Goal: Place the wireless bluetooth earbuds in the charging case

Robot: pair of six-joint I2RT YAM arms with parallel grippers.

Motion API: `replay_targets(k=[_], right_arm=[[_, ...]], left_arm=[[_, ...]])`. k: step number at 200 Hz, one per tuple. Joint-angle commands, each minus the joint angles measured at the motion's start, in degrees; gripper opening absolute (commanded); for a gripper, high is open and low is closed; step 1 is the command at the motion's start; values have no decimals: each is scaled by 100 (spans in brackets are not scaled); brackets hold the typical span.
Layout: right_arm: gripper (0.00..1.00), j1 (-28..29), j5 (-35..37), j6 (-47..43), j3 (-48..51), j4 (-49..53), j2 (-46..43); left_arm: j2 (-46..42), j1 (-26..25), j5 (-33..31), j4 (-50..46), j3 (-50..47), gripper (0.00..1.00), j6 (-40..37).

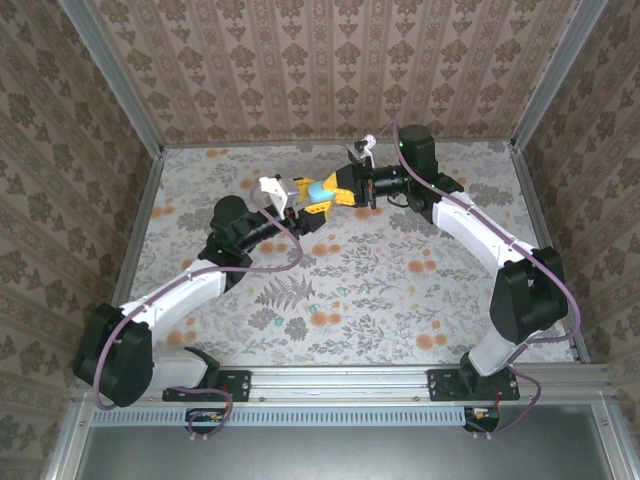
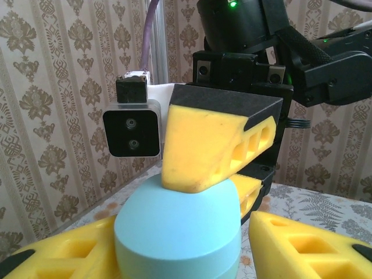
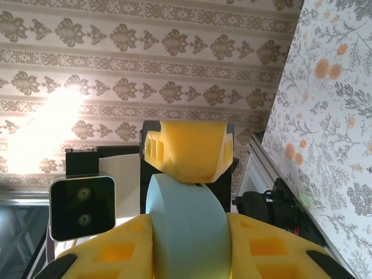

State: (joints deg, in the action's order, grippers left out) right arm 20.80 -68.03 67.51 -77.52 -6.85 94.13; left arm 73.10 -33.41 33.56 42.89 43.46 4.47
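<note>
A pale teal pebble-shaped charging case (image 1: 320, 188) hangs closed in the air over the back middle of the table, held by my right gripper alone. My left gripper (image 1: 306, 202) is open around it from the left and my right gripper (image 1: 342, 187) grips it from the right, at right angles to each other. In the left wrist view the case (image 2: 174, 244) sits between my yellow fingers (image 2: 58, 256), with the left gripper (image 2: 183, 224) open around it and a right-arm finger (image 2: 209, 145) pressing on its top. In the right wrist view the case (image 3: 186, 244) is clamped in the right gripper (image 3: 189, 224). Two tiny teal earbuds (image 1: 313, 308) lie on the table.
The floral table cover (image 1: 400, 290) is walled by patterned panels, with aluminium posts (image 1: 140, 210) at the corners. The right arm (image 1: 480, 235) arches over the table's right half and the left arm (image 1: 190, 285) crosses the left half. Each wrist camera (image 2: 132, 133) faces the other.
</note>
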Motion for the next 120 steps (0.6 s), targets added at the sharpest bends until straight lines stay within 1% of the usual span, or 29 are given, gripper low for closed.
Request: replay_targets(k=[1, 28, 43, 120], right_arm=[[11, 28, 124, 412, 44, -719, -144], [11, 23, 124, 508, 96, -857, -132], [11, 21, 132, 523, 116, -867, -125], [11, 24, 141, 527, 186, -998, -123]], left_arm=[[61, -43, 55, 215, 189, 55, 128], [82, -43, 80, 244, 180, 54, 142], [82, -43, 82, 281, 167, 51, 158], [122, -43, 137, 422, 181, 50, 350]])
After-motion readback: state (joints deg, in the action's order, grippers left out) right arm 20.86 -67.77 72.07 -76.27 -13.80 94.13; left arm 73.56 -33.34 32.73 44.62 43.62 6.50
